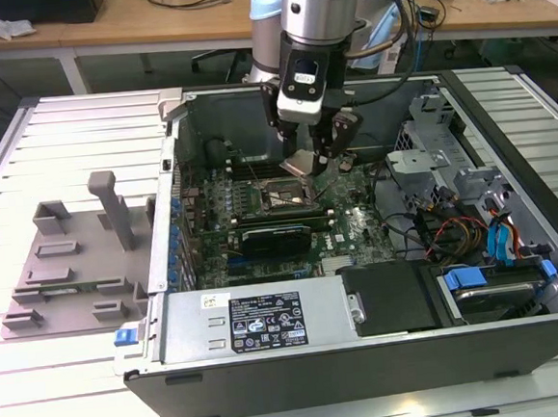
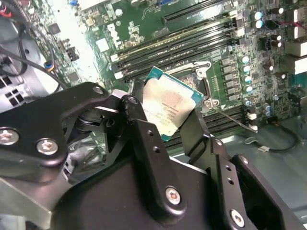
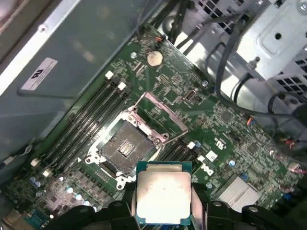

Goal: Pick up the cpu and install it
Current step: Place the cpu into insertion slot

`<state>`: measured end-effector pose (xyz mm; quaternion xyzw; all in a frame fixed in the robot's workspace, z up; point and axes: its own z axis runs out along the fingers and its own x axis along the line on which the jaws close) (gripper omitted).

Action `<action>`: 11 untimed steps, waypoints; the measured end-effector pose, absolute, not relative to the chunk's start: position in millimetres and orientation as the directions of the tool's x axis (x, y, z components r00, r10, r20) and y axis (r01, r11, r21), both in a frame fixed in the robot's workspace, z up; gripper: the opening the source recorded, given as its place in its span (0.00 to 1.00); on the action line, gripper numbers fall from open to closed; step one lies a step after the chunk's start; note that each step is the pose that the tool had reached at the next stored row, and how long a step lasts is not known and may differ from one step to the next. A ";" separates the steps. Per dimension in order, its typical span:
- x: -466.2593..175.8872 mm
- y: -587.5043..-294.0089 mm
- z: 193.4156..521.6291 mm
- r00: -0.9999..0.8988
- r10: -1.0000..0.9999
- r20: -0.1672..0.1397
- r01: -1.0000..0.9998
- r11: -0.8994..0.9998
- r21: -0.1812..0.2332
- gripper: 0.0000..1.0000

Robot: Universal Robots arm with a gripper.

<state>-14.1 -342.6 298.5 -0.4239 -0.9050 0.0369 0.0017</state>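
Over the open PC case (image 1: 387,354), exterior view: gripper (image 1: 315,155) hangs above the motherboard (image 1: 358,226) w/ the cpu (image 1: 301,163) clamped between its fingers. Chip is tilted, clear of the board, just above the socket (image 1: 276,197) & a bit toward the exterior view's right of it. Grey fixture tray (image 1: 67,283) lies on the slatted table (image 1: 80,379), right beside the case on the exterior view's left. Second wrist view: cpu (image 2: 170,108) pinched at two opposite edges by the black fingers (image 2: 144,134), silvery top plate facing the cam, green edge showing; RAM slots (image 2: 182,38) & board lie behind it, apart from it as far as can be told. First wrist view: cpu (image 3: 163,196) sits in the jaws w/ the socket (image 3: 125,148) beyond it, near but not lined up w/ it. Socket is bare, contact field exposed, load plate (image 3: 165,111) swung up, so nothing is seated there. Judgement: pick-up done, chip brought to the socket area, approx. past halfway. Left: lining it up over the socket & seating it, i.e. install not yet done.
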 end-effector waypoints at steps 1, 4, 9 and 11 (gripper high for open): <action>-14.1 -342.6 298.5 -0.629 0.777 -0.029 0.777 0.626 -0.069 0.55; -14.1 -342.6 298.2 -0.589 0.808 -0.033 0.807 0.586 -0.072 0.55; -14.1 -342.6 297.9 -0.539 0.842 -0.037 0.841 0.535 -0.074 0.55; -14.1 -342.6 297.8 -0.515 0.857 -0.037 0.856 0.511 -0.075 0.55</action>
